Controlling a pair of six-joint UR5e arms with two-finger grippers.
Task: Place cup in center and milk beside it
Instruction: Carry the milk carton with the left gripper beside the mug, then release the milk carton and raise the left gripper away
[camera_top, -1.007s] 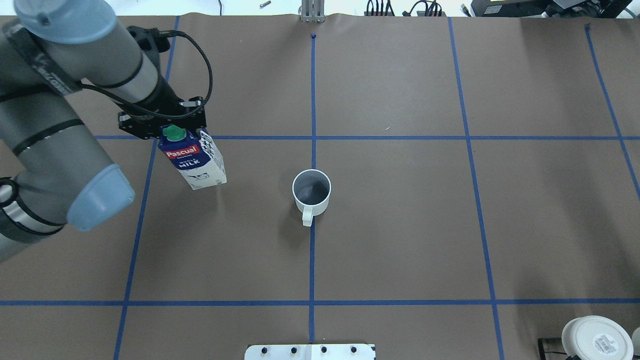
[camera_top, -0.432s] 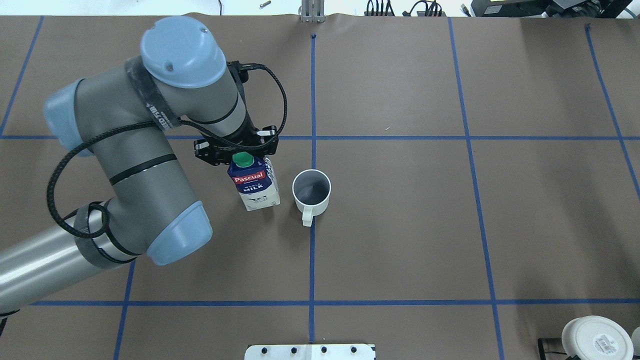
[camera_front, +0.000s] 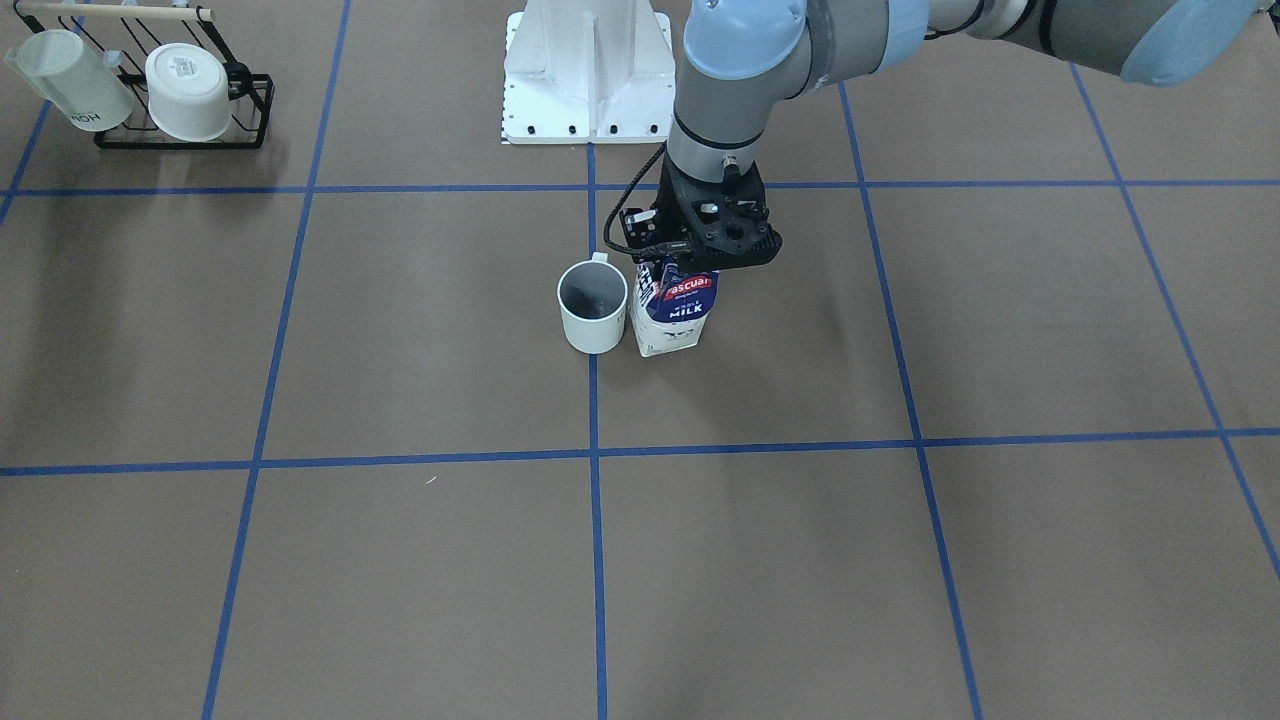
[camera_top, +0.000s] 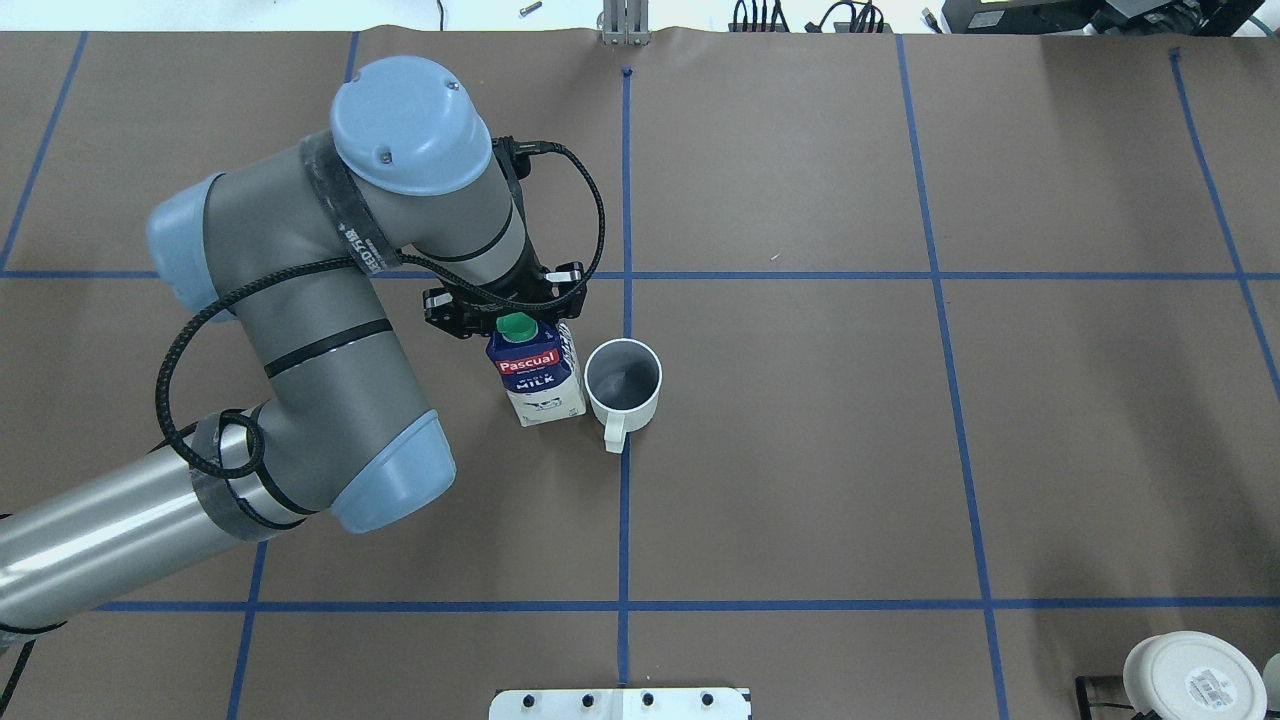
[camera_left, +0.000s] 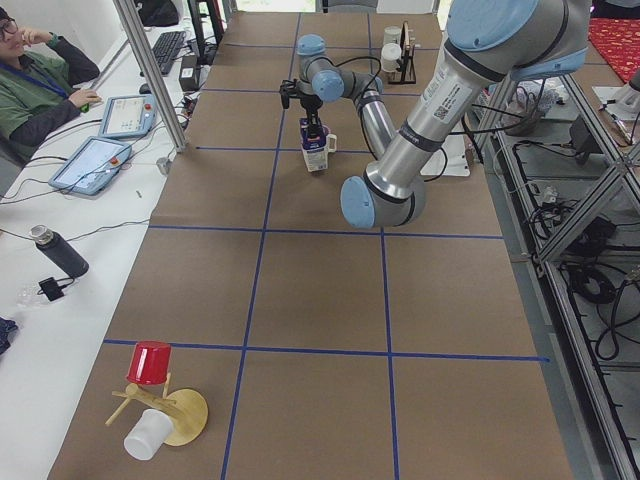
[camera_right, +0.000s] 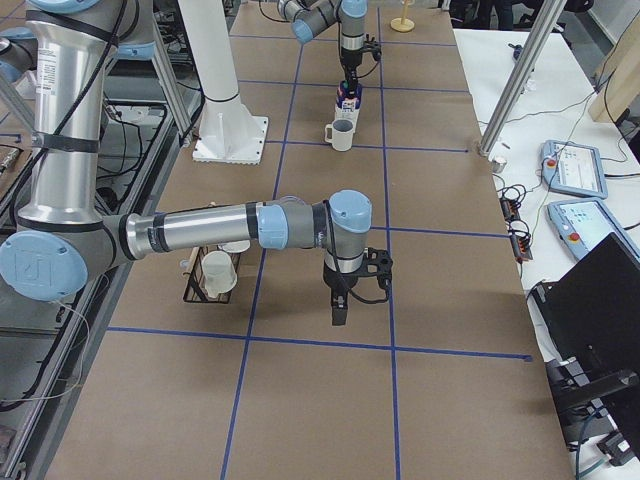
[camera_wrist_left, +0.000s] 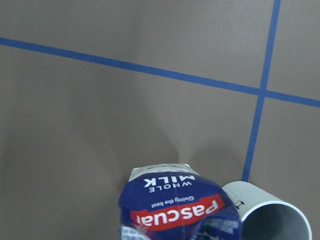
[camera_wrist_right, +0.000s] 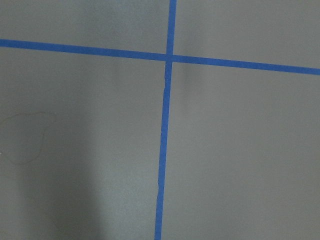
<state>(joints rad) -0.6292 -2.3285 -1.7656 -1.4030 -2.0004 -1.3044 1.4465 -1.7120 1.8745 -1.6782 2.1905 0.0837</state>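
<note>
The left pincer (camera_top: 519, 318) is clamped on the top of the upright milk carton (camera_top: 541, 382), just left of the cup (camera_top: 623, 386) at the middle (camera_top: 625, 455) of the surface (camera_top: 800, 450). How far the right pincer (camera_right: 340, 306) is open, I cannot tell.

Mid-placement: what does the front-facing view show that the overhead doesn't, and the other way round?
Front-facing only: the robot's white pedestal column and the whole black rack, which overhead clips. Overhead only: the milk carton's green cap, hidden under the left gripper from the front. Both: that gripper clamped on the carton top, close beside the cup.
</note>
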